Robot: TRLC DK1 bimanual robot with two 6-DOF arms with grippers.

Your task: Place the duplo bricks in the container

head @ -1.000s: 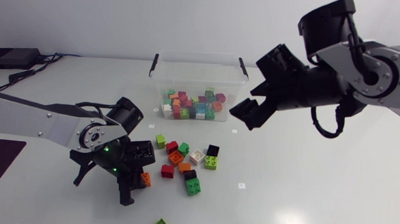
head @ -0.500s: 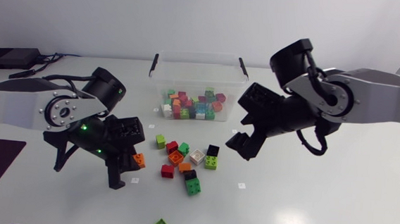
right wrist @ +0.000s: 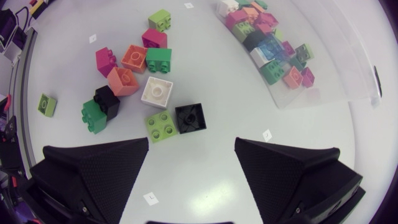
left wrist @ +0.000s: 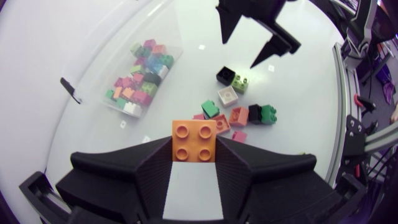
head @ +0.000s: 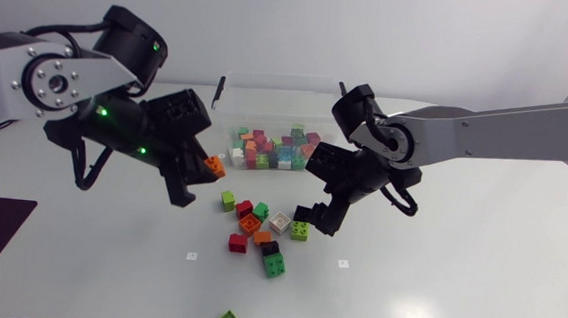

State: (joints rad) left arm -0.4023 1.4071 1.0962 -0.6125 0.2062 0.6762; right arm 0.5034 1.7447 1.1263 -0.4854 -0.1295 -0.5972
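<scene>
L gripper (left wrist: 194,152) clamped an orange brick (left wrist: 194,140) by its flat sides, raised beside the container (head: 279,80). R gripper (right wrist: 191,146) hung open over loose bricks (right wrist: 158,93). Prob. light, rigid, slick plastic; grip opposite walls.

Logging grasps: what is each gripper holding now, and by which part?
Left gripper holds an orange brick, its fingers pressing two opposite sides. Right gripper is open and holds nothing.

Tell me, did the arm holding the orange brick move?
Yes. In the head view the left gripper, shut on the orange brick, has moved from beside the loose bricks toward the container, nearing its left end.
</scene>
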